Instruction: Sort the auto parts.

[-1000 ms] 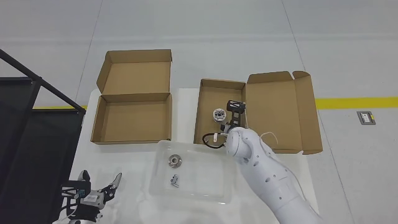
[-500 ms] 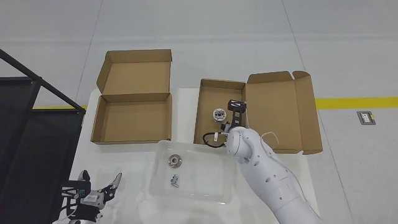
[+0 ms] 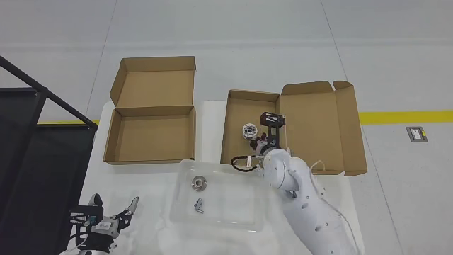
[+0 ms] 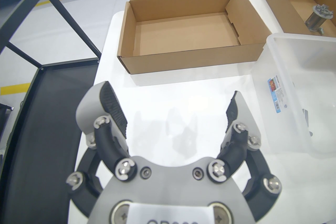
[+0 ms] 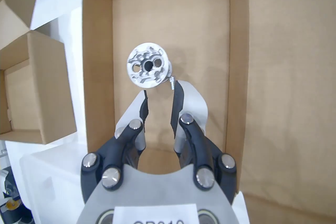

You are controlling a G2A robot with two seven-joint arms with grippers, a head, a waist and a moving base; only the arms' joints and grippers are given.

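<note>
A silver spool-shaped part [image 5: 148, 68] stands upright on the floor of the right cardboard box [image 5: 168, 12], also seen from above [image 3: 248, 130]. My right gripper [image 5: 160, 89] hangs open just short of it, with nothing between its fingers; from the top view the right gripper [image 3: 261, 142] is inside that box. Two small metal parts [image 3: 199, 181] [image 3: 199, 206] lie in the clear plastic bin [image 3: 180, 216]. My left gripper [image 4: 173, 101] stands open over bare white table at the near left corner [image 3: 106, 219]. The left cardboard box [image 4: 183, 33] holds nothing.
Both boxes have their lids folded back, the right lid [image 3: 318, 124] lying flat beside its box. The clear bin's wall [image 4: 288, 83] is to one side of the left gripper. A black metal frame [image 3: 28, 92] borders the table's left side.
The right arm has drawn back slightly toward the table's front, away from the spool. The spool and the left arm have not moved.
</note>
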